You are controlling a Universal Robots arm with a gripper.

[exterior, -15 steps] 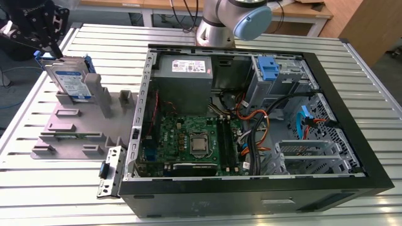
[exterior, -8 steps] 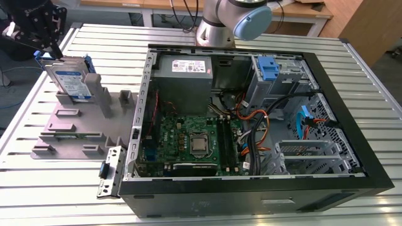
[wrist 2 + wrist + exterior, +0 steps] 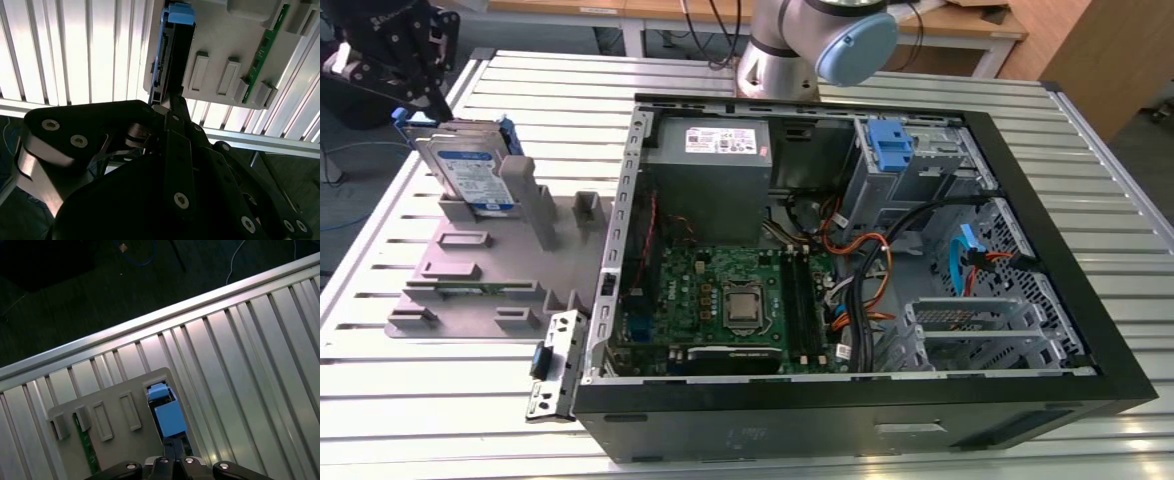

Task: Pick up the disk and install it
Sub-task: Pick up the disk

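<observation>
The disk (image 3: 470,170) is a silver drive with a blue-and-white label and blue side rails. It stands upright in a slot of the grey slotted tray (image 3: 467,265) at the exterior view's left. My black gripper (image 3: 438,108) hangs just above the disk's upper far corner. Both wrist views look down along it. Its fingertips meet in a narrow point (image 3: 172,100) right at the end of the disk (image 3: 175,55), over the tray (image 3: 225,35). The gripper (image 3: 172,446) sits next to the blue rail of the disk (image 3: 169,417). Whether the tips touch the disk is unclear.
An open computer case (image 3: 854,420) lies on the slatted metal table (image 3: 427,420), with a grey power supply box (image 3: 714,150), a motherboard (image 3: 734,300), cables and a blue-tabbed drive bay (image 3: 891,145). A loose metal bracket (image 3: 554,365) lies beside the case. A green board (image 3: 260,55) sits in the tray.
</observation>
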